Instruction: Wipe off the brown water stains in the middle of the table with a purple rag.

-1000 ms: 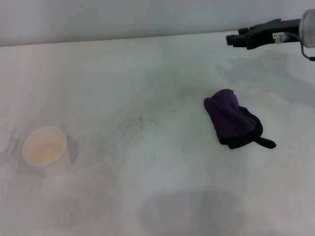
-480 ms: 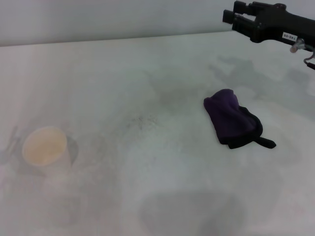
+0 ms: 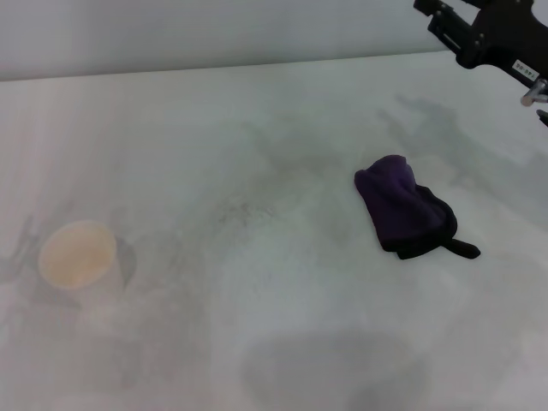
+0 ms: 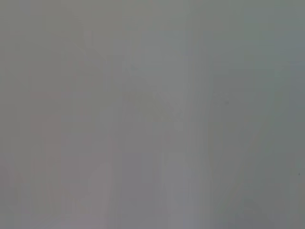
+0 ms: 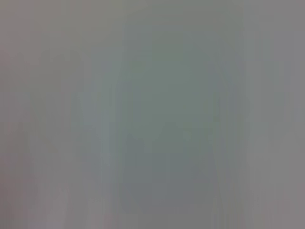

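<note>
Paper cup (image 3: 77, 255) sits far left on the white surface (image 3: 257, 111), untouched. No brown stain shows in the middle, only grey smudges. The purple rag (image 3: 408, 214) lies bunched right of centre, exactly where it was. My right claw (image 3: 445, 19) has lifted up and away to the far right corner; released or clenched, I cannot tell. Looks like wiping is done.

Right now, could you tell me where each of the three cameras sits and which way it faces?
Head view: on the robot's head, looking forward and down at the table, the purple rag and a paper cup; the right gripper shows at upper right.
Left wrist view: only a blank grey field; no fingers.
Right wrist view: the same.
Shared: the two wrist views share that featureless grey.
</note>
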You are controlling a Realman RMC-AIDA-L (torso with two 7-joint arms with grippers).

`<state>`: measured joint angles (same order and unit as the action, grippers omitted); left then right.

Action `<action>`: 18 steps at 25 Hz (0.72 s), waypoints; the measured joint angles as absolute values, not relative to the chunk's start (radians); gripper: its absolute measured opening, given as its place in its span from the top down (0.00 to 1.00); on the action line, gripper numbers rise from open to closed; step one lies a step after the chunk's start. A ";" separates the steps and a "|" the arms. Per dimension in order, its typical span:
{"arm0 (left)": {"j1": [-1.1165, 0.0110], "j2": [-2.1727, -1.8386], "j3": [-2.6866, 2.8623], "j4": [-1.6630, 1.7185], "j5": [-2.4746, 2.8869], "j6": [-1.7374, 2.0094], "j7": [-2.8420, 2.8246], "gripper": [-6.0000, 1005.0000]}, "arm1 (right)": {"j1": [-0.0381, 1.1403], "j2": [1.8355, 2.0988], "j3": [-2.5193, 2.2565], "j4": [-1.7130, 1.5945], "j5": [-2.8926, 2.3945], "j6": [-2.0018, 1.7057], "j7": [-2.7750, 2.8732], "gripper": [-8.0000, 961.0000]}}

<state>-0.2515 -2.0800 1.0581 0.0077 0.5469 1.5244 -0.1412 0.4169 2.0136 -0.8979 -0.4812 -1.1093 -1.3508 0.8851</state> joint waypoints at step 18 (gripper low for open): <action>-0.252 -2.082 1.058 0.008 0.546 1.523 -0.141 0.11 | 0.416 2.016 -0.894 -0.424 -1.069 -1.351 0.775 0.56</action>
